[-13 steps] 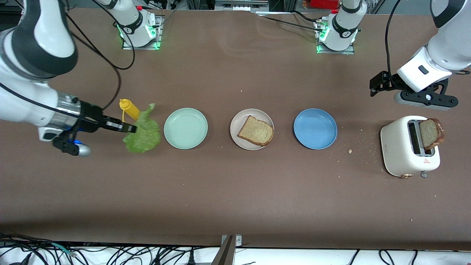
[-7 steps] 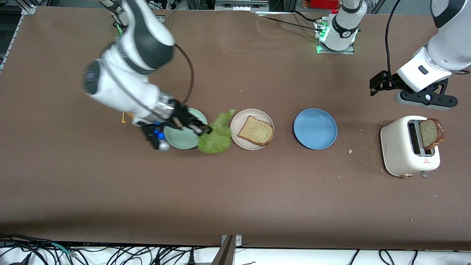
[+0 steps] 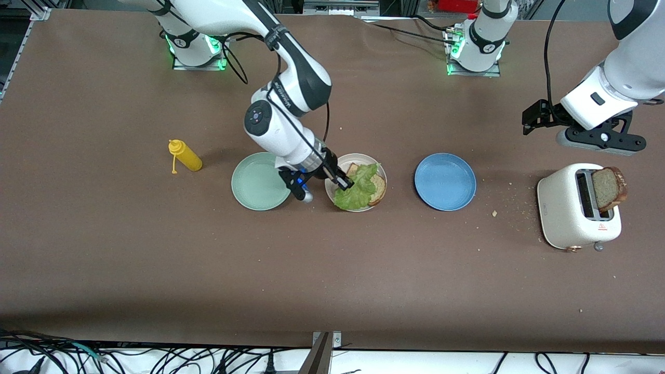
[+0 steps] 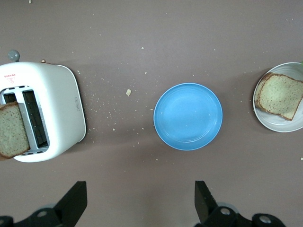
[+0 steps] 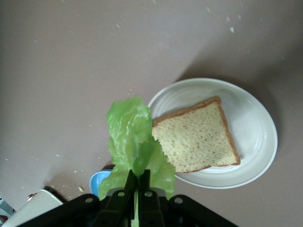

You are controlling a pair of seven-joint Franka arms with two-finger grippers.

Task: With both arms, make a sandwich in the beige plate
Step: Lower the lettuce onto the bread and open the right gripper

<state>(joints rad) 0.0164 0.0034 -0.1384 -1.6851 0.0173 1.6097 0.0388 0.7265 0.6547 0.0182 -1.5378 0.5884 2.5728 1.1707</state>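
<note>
While beside beige plate (image 3: 381, 171), blue plate (image 3: 445, 181).

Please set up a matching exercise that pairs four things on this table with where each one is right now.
Things:
1. lettuce leaf
2. mustard bottle
3. second bread slice
4. blue plate

Places:
A. sticking up out of the toaster
B. between the beige plate and the toaster
C. pinched in the right gripper over the bread slice on the beige plate
D. lying toward the right arm's end

Pairs: 1-C, 2-D, 3-A, 4-B
</note>
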